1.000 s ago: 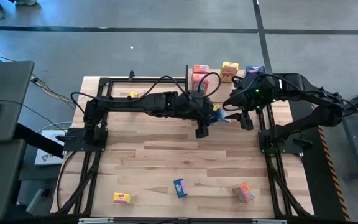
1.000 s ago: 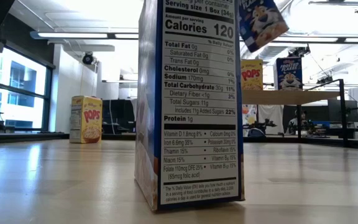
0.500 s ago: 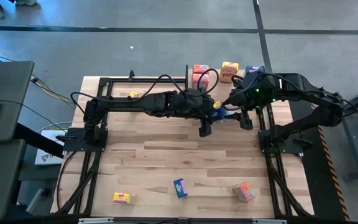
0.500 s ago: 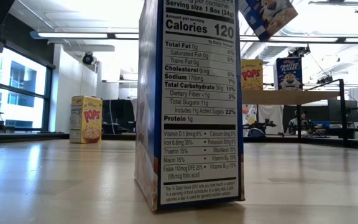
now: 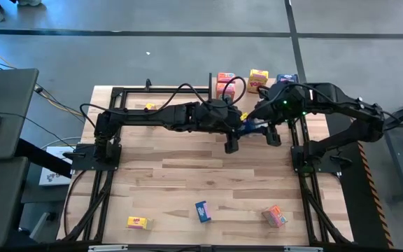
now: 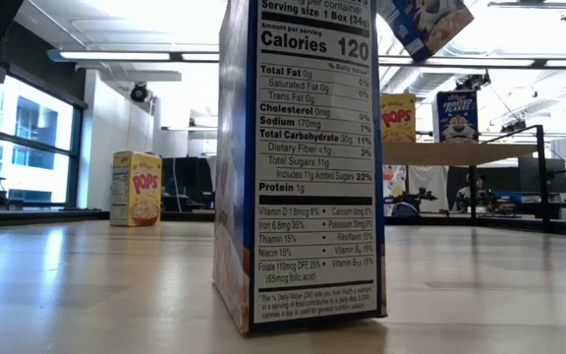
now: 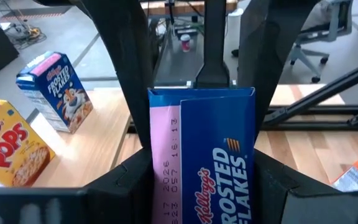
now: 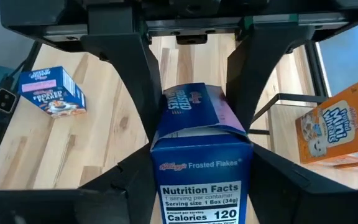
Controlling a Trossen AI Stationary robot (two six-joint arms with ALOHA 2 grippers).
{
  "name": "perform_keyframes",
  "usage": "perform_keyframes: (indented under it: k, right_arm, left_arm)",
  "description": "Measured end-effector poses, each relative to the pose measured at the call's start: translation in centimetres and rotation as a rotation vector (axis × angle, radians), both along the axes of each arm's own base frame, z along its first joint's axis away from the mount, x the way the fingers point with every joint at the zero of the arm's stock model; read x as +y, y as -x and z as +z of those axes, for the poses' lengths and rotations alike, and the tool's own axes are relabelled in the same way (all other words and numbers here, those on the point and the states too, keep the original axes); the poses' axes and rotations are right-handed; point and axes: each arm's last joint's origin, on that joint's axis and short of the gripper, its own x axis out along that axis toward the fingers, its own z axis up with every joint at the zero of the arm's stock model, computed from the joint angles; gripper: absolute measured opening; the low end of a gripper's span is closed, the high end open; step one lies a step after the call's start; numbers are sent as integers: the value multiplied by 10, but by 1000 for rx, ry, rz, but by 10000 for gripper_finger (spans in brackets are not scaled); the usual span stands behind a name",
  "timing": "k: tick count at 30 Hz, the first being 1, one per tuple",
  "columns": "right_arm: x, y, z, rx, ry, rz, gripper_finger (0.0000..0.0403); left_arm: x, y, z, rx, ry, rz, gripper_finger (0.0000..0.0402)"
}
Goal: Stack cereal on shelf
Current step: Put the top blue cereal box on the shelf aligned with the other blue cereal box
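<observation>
A blue Frosted Flakes cereal box [image 5: 248,126] hangs in the air above the table's far middle, between my two grippers. My left gripper [image 5: 238,129] comes in from the table's left and my right gripper [image 5: 259,126] from its right; each is shut on one end of the box. In the low view the box [image 6: 425,25] hangs tilted, high up. The shelf [image 6: 460,152] stands at the far right and bears a Pops box [image 6: 398,118] and a Frosted Flakes box [image 6: 456,116], both upright. My left gripper pinches the box between its two fingers [image 7: 135,180], one on each long side [image 7: 157,168], at the end nearer the table's left. The fingers lie along the box, slanting slightly down. The box is clear of the table. My right gripper pinches the box's other end between its two fingers [image 8: 149,124], on opposite sides [image 8: 160,155] flanking the nutrition panel. It comes from the table's right, slanting downward. The box's end flap [image 8: 194,106] stands bent up beyond the fingers.
Near the table's front edge lie a yellow box [image 5: 137,222], a blue box [image 5: 202,211] and an orange box [image 5: 274,216]. More boxes [image 5: 226,82] [image 5: 258,78] stand at the far edge. Black frame rails [image 5: 299,154] run along both sides.
The held box has risen a little and tipped further over in the low view. Both arms have otherwise stayed where they were.
</observation>
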Motion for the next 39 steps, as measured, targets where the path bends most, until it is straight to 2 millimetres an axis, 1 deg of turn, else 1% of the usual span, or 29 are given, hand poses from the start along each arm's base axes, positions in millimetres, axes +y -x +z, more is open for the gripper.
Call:
perform_keyframes:
  k: [4,8,23,36,39]
  right_arm:
    - [0,-4,-2,10,-1,0,175]
    - [0,-4,-2,11,-2,0,165]
    - [-1,-4,-2,8,3,-4,163]
    - [-1,-4,-2,11,12,-13,163]
    - [-1,-4,-2,12,11,-13,163]
  left_arm:
    - [0,0,-1,12,-3,1,174]
    - [0,1,-2,22,-6,-1,174]
    - [0,1,-2,25,-31,-11,174]
    - [1,1,-2,39,-96,-36,175]
    - [1,1,-2,44,-123,-50,182]
